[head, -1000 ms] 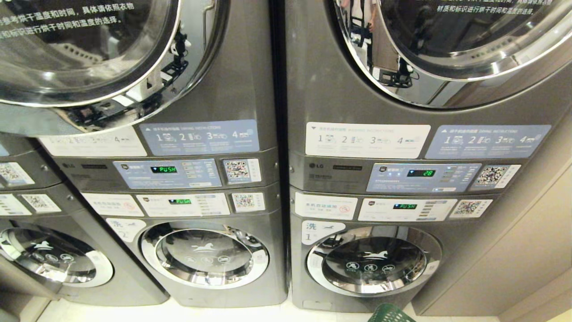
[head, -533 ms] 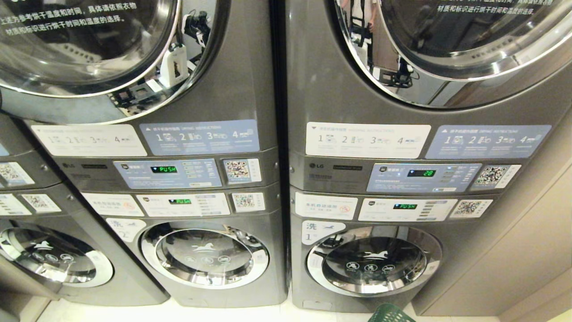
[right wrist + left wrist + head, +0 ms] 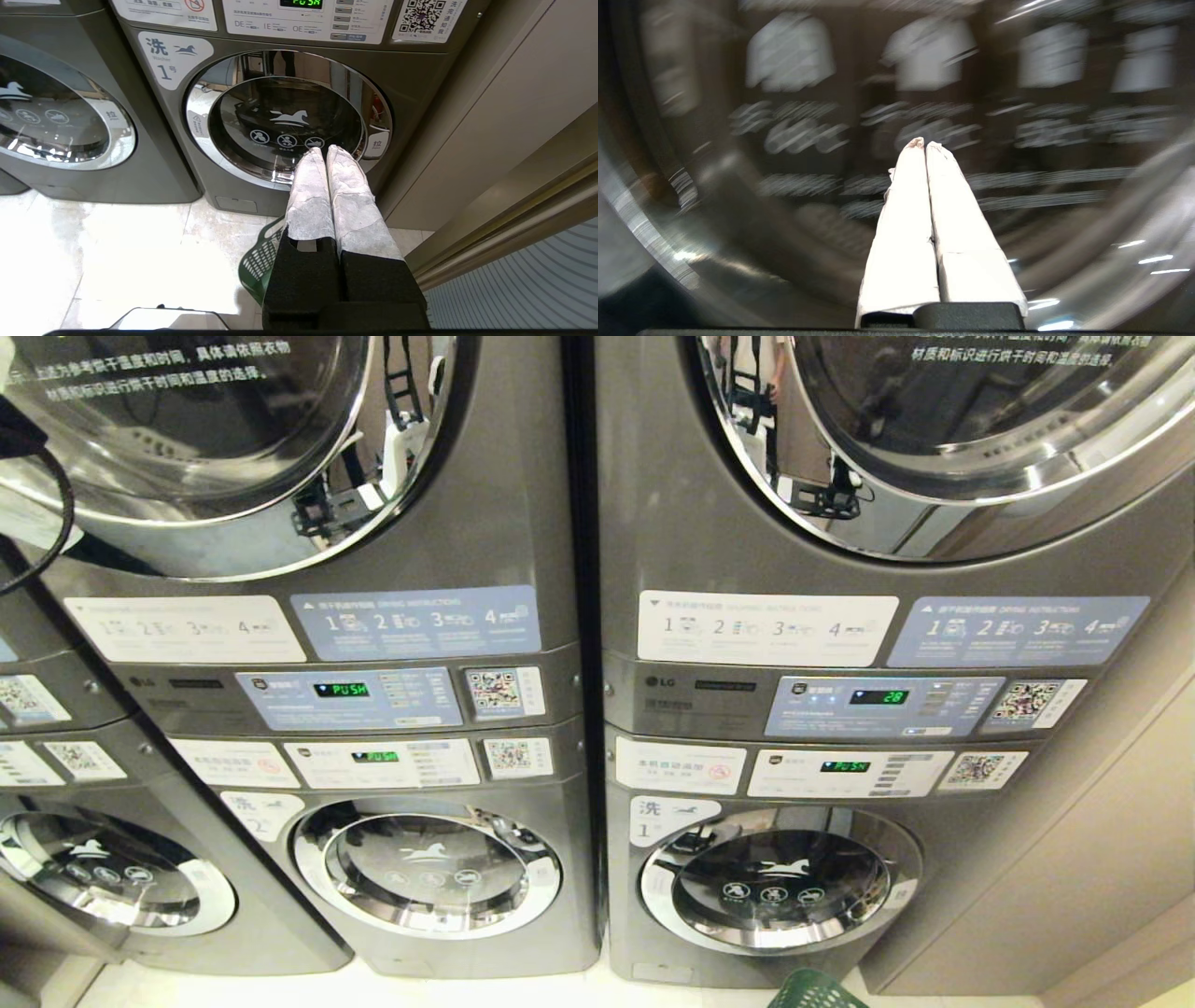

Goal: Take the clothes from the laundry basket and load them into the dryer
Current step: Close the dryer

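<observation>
- Facing two stacks of dark grey LG laundry machines, the robot's head camera looks down at the dryer (image 3: 187, 439) of the stack numbered 2, its chrome-rimmed glass door printed with white Chinese text
- Left gripper (image 3: 924, 145) points at that glass door from close by, its white-wrapped fingers (image 3: 906, 224) pressed together and pinching nothing; the white text shows blurred beyond the tips
- A black cable (image 3: 47, 523) of the left arm shows at the left edge of the head view, in front of the door's chrome rim
- Right gripper (image 3: 325, 150) hangs low before the small round door (image 3: 287, 121) with a white horse logo on the stack numbered 1, its fingers likewise pressed together and empty
- The laundry basket (image 3: 261, 261), dark green with round holes, stands on the pale tiled floor (image 3: 117, 252) just in front of stack 1, partly hidden behind the right gripper; its rim (image 3: 817, 989) peeks in at the bottom of the head view
- Whether the basket holds clothes cannot be told
- Green "PUSH" display (image 3: 342, 690) glows on stack 2's panel
</observation>
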